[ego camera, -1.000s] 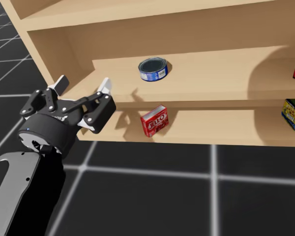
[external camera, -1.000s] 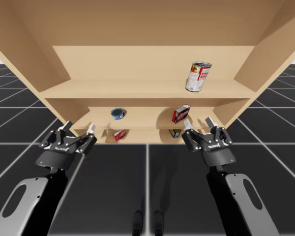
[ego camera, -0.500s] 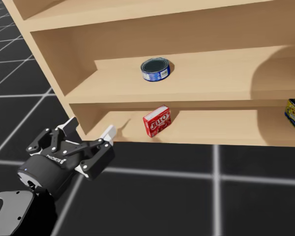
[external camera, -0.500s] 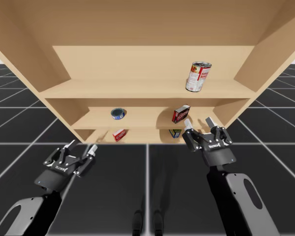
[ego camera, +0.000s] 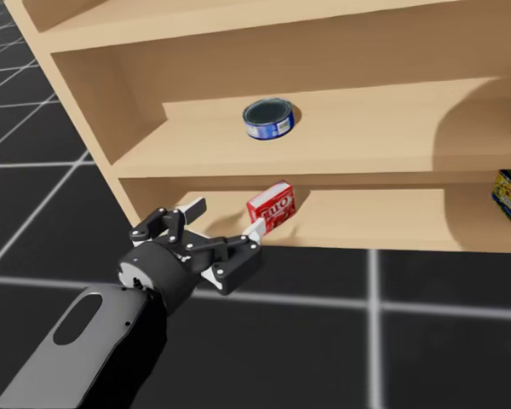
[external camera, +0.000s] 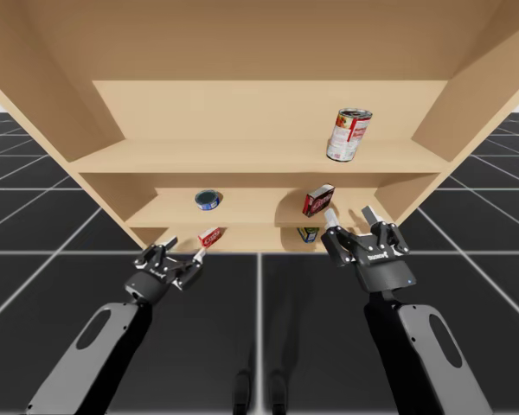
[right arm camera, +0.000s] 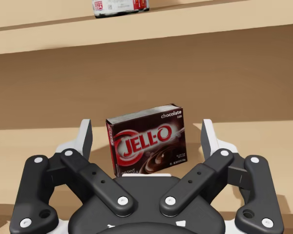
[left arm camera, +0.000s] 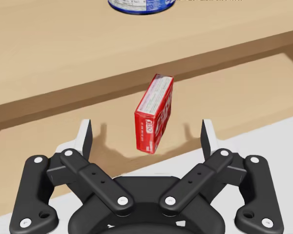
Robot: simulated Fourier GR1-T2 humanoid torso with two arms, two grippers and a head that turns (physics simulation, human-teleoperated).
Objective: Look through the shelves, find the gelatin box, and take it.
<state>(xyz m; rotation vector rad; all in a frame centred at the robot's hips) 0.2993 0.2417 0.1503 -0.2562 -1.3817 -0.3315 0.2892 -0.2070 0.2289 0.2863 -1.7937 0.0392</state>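
Gaping wide, left jaws empty, small red box [left arm camera: 154, 113] just ahead; right jaws splayed before dark box [right arm camera: 147, 146].

A pale wooden shelf unit [external camera: 259, 112] stands on a dark floor [external camera: 467, 259] ruled with a light grid. On the top shelf, toward the right, stands a tall red-and-white can [external camera: 349, 135]. On the middle shelf a flat blue can [external camera: 208, 200] sits at the left, lid up, well apart from a dark brown-and-red box [external camera: 318, 200] that stands on end at the right, casting a shadow on the back wall. On the bottom shelf, below that box, sits a green-and-blue box [external camera: 308, 233], its top part hidden.
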